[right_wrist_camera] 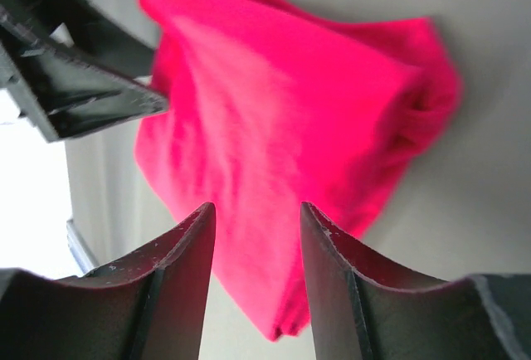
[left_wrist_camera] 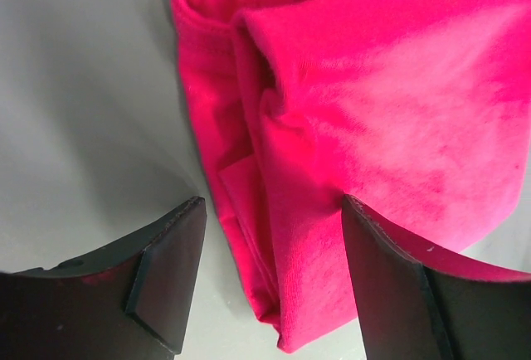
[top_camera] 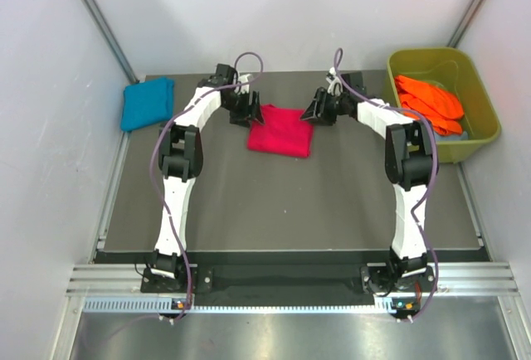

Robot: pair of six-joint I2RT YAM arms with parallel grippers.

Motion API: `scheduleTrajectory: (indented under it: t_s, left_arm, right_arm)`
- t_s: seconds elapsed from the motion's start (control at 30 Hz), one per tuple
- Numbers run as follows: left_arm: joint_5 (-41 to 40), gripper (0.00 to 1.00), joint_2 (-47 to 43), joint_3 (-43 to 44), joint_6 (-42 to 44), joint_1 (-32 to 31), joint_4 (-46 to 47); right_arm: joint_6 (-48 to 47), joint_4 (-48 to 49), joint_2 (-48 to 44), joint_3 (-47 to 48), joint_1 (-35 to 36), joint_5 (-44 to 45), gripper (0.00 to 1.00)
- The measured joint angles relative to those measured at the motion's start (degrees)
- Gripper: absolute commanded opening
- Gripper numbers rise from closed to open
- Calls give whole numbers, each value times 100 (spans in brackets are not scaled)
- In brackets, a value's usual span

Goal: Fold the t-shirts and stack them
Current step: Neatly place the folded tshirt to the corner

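Left gripper (left_wrist_camera: 272, 207), right gripper (right_wrist_camera: 256, 207) flank crimson shirt (top_camera: 280, 132); tub (top_camera: 423, 51) far right.

Bench (top_camera: 290, 202): dark grey matte top, rect., filling the mid of the top view; black strip (top_camera: 282, 254) along its near edge. In front of that an alu. slotted rail (top_camera: 290, 277) runs L to R, w/ a perforated strip (top_camera: 290, 304) under it. Nearest the camera, a brushed metal sheet (top_camera: 290, 335) w/ dull reflections. Plain white panels on 3 sides: back wall (top_camera: 282, 12), L wall (top_camera: 46, 177), R wall (top_camera: 510, 211). Thin dark struts run diagonally up the two back corners, L strut (top_camera: 99, 20) & R strut (top_camera: 477, 3). Light even & diffuse, shadows soft. In the wrist views the bench surface reads paler grey w/ slight sheen; blown-out white patch (right_wrist_camera: 29, 186) at the L edge of the right wrist view.
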Motion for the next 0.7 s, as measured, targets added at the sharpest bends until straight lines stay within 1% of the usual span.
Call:
scheduleTrajectory:
  t_s: [0.1,0.27,0.4,0.5,0.6,0.63,0.7]
  left_arm:
    - [149,70,68,66,-57,4,61]
    - [463,65,151,109,-190,22,164]
    - [778,58,234,109,-310,35,236]
    - [1010,50,304,107,-378,39,284]
    - [1307,30,420,107,-514,42,361]
    - [1397,20,481,107,-551,42,402]
    - [1558,8,555,103,-614,44,457]
  right_arm:
    - [96,101,13,2,116,-122,45]
    - [184,164,186,83,293,-166,46]
    - [166,85,348,83,317,-109,47]
    - [166,46,463,83,315,-55,47]
    - [177,70,533,83,313,-79,47]
    - [175,81,533,83,313,-81,47]
    - [175,90,538,83,313,-83,47]
